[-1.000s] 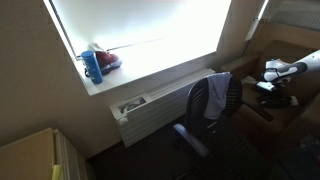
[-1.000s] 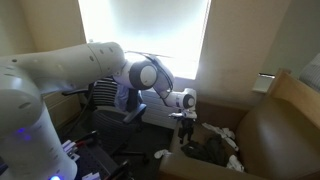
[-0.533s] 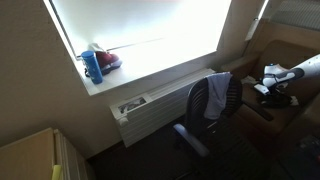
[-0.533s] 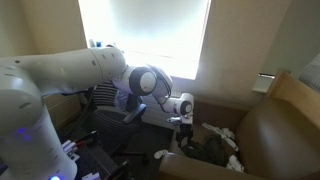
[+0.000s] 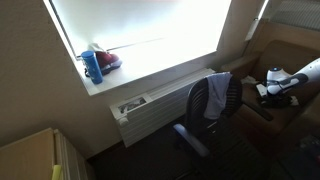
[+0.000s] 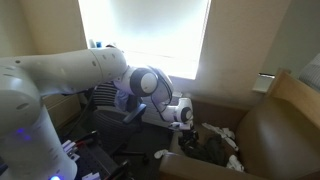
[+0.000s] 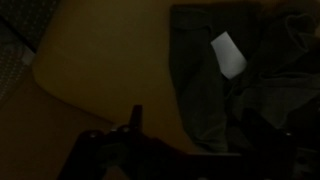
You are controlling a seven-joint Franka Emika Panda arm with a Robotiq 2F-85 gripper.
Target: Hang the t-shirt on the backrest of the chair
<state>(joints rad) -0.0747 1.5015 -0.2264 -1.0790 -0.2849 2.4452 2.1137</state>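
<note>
Blue plastic at far left, a bottle [image 5: 92,67] by the bright window [image 5: 140,25], of no concern here. Further right, the chair [image 5: 212,105], beside the radiator [image 5: 150,108], with something grey-blue at the backrest, too small to name. Right of that, the hand [image 6: 184,124]: sits lower than a second ago, nearer to the brown armchair [image 6: 290,130], spread apart, holding nothing. Below it in the wrist view, a dark t-shirt [image 7: 205,95] with a white label [image 7: 228,55], lying crumpled on a tan surface [image 7: 100,60], well apart from the chair. Looks like a descent toward the garment for a grasp; lifting and hanging over the backrest not yet begun.
</note>
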